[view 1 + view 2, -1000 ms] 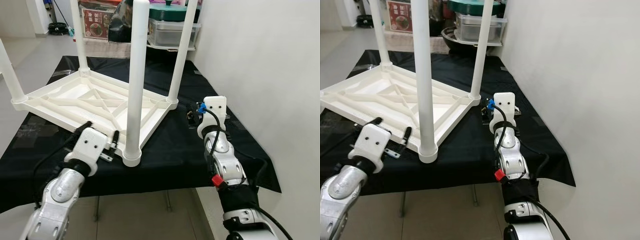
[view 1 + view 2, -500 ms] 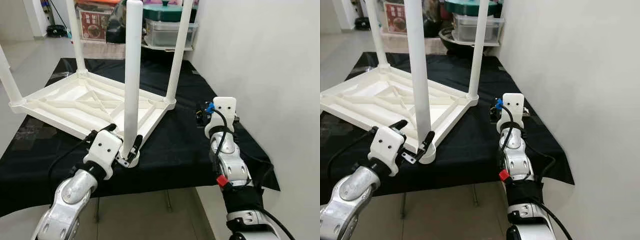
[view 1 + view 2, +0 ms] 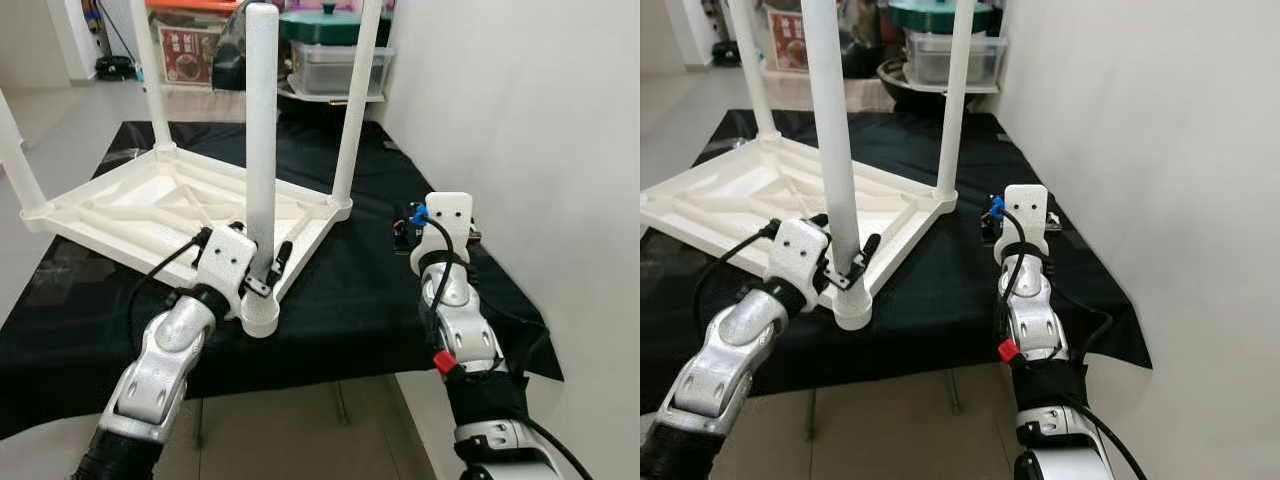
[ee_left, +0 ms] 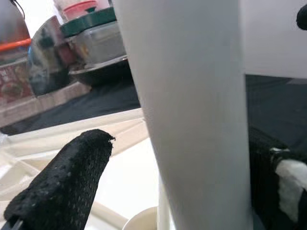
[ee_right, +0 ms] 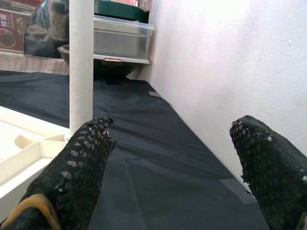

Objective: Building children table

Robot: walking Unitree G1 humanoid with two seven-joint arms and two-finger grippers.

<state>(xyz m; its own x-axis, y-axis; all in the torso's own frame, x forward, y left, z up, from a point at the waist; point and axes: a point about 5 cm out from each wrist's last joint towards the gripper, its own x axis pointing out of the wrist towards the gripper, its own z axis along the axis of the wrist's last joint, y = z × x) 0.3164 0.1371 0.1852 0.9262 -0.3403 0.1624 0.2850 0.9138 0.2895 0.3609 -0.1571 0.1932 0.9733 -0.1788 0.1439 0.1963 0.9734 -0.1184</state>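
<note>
A white plastic children's table [image 3: 180, 205] lies upside down on a black cloth [image 3: 340, 290] across the middle of the frame, its legs pointing up. Nearest, at lower left, the left gripper [image 3: 262, 264] has its two black fingers spread on either side of the near leg [image 3: 261, 150], just above that leg's round socket at the table's near corner; from the wrist camera the leg stands between the fingers, not visibly pinched. At right of centre the right gripper [image 5: 172, 167] hovers over the cloth near the white wall [image 3: 520, 130], fingers wide apart and holding nothing. Farther back, at top centre, lidded containers [image 3: 340, 60] sit behind the table.
</note>
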